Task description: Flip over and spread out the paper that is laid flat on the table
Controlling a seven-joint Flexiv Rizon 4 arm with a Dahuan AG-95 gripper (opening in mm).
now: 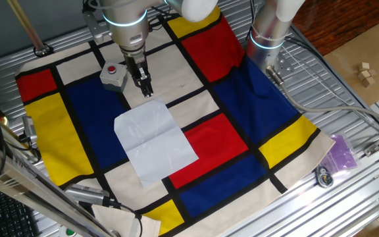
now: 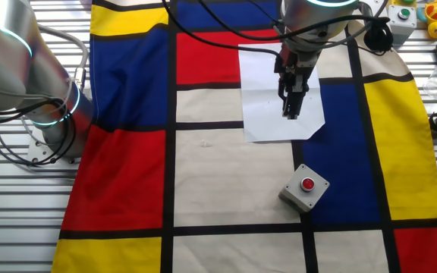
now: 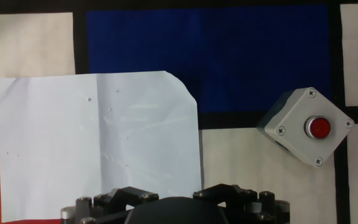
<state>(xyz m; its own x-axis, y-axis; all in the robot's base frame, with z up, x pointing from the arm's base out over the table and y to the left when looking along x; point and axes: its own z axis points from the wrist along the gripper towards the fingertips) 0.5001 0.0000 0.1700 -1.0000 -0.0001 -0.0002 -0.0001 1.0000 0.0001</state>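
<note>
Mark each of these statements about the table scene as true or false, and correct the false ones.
1. The paper lies flat on the cloth, and nothing grips it. True.
2. The end effector holds the paper in the air. False: it hovers above the paper's edge with nothing between its fingers.
3. A grey box with a red button sits on the cloth beside the paper. True.
4. The paper is crumpled into a ball. False: it is a flat sheet with a crease across its middle and one bent corner.
5. The button box rests on top of the paper. False: it stands apart from it, on the table cloth.
</note>
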